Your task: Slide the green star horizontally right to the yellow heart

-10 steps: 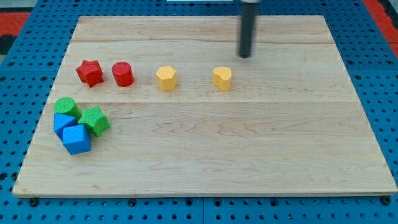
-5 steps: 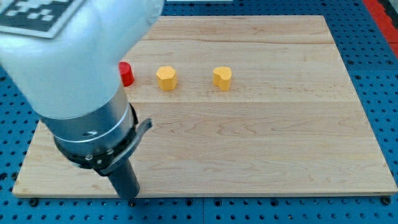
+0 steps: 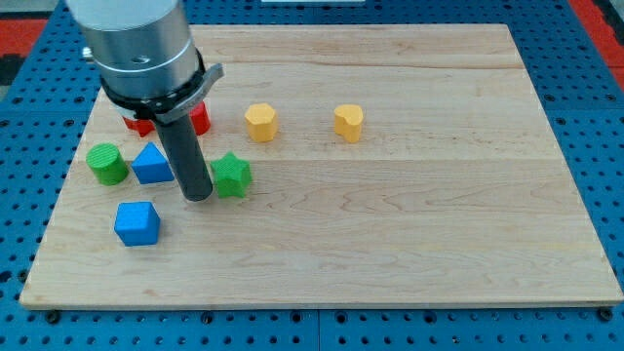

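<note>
The green star (image 3: 232, 175) lies on the wooden board (image 3: 390, 224), left of centre. My tip (image 3: 198, 197) rests right against the star's left side. The yellow heart (image 3: 348, 123) sits farther to the view's right and a little higher up. The arm's grey body (image 3: 141, 49) hangs over the upper left of the board.
A yellow hexagon-like block (image 3: 260, 123) sits between star and heart, above the star. A green cylinder (image 3: 106, 163), a blue triangular block (image 3: 152, 164) and a blue cube (image 3: 136, 223) lie left of the tip. A red block (image 3: 200, 119) and another red block (image 3: 136, 125) are partly hidden by the arm.
The arm swung from the board's bottom left up to the star. The star now lies to the right of its first place, apart from the green and blue blocks, which have spread out.
</note>
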You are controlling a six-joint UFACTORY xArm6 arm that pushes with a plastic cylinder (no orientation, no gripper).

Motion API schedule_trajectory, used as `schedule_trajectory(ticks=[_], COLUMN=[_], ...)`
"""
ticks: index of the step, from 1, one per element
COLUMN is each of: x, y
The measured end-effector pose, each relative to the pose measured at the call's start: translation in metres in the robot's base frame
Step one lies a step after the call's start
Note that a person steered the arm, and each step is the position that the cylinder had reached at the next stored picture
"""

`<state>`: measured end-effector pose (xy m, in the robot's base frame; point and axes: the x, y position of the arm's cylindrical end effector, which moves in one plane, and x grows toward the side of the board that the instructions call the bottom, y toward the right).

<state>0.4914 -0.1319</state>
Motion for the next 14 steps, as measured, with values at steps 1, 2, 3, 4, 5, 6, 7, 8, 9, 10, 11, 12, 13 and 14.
schedule_trajectory(ticks=[1, 2, 3, 4, 5, 6, 7, 8, 9, 10, 11, 12, 13, 14], x=[-0.009, -0.012, -0.03, -0.039, -0.018, -0.007, -0.026, -0.026, -0.039, -0.049, -0.018, -0.034, -0.053, -0.067], y=[0.006, -0.007, 0.065, 0.141, 0.168, 0.193, 0.239, 0.275, 0.276, 0.267, 0.269, 0.232, 0.229, 0.244])
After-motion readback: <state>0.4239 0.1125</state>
